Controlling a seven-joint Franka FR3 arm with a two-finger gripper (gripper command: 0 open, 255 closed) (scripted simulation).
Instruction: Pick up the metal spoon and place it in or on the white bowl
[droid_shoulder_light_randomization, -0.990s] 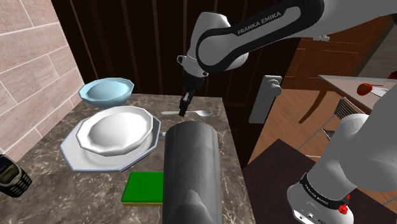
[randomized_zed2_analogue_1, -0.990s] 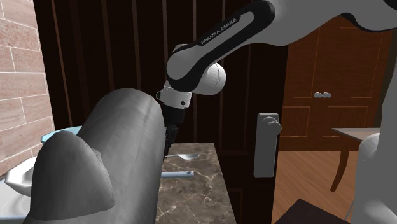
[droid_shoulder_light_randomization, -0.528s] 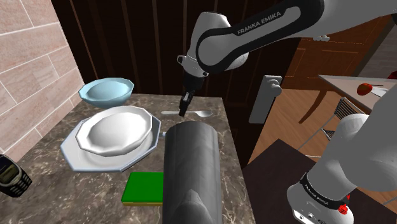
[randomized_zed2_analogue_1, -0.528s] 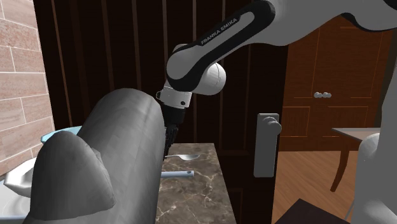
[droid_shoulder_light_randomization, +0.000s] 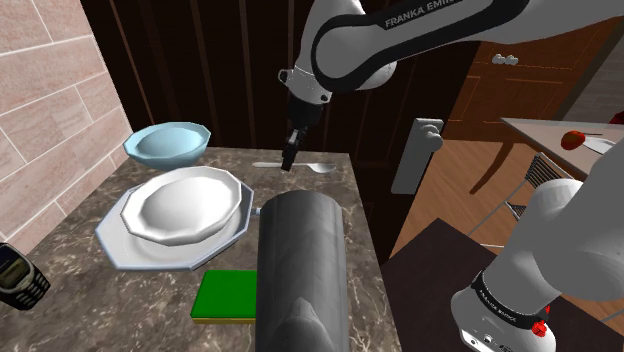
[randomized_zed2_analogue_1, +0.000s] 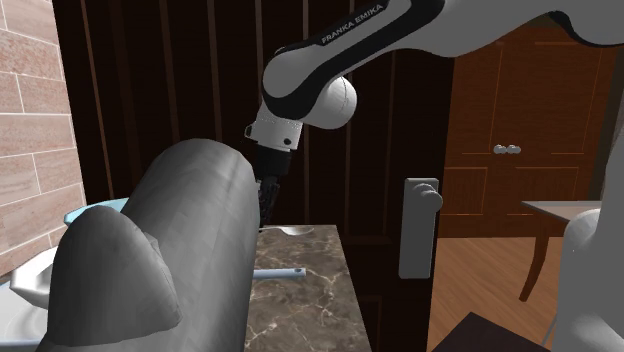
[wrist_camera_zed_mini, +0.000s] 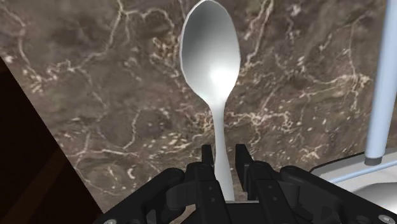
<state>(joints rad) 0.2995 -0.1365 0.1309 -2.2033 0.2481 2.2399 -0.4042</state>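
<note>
**Shoulder view.** The white arm reaches over a dark marbled worktop (droid_shoulder_light_randomization: 120, 315) and points its black pincer (droid_shoulder_light_randomization: 289, 160) straight down near the worktop's far edge. The pincer is clenched on the handle of a silvery spoon (droid_shoulder_light_randomization: 318, 166). The spoon lies level, its bowl end toward this view's right and the rest of its handle running out to the left of the fingers. It appears to hang slightly above the worktop, though no view shows the gap plainly.

The white bowl (droid_shoulder_light_randomization: 185, 205) sits on a grey eight-sided plate (droid_shoulder_light_randomization: 125, 250). It is nearer the camera than the spoon, toward this view's left, and apart from the pincer. A pale blue bowl (droid_shoulder_light_randomization: 168, 145) stands behind the plate, close to a tiled wall (droid_shoulder_light_randomization: 50, 90). A green block (droid_shoulder_light_randomization: 228, 297) lies in front of the plate. A dark phone (droid_shoulder_light_randomization: 15, 278) lies at the view's left edge. A large grey cylinder (droid_shoulder_light_randomization: 300, 270) crosses the foreground and hides part of the worktop.

**Wrist view.** Both fingers (wrist_camera_zed_mini: 207, 156) press the thin handle between them. The spoon (wrist_camera_zed_mini: 210, 57) stretches away from the pincer (wrist_camera_zed_mini: 222, 162), with the marbled surface behind it. A pale blue rod (wrist_camera_zed_mini: 380, 83) lies beside the spoon (its near end meets the grey plate's rim).

**Second exterior view.** The grey cylinder (randomized_zed2_analogue_1: 170, 250) covers the pincer's lower part. The spoon's bowl end (randomized_zed2_analogue_1: 294, 230) shows past the cylinder at the far edge of the worktop. The pale blue rod (randomized_zed2_analogue_1: 280, 272) rests on the marble nearer the camera.
</note>
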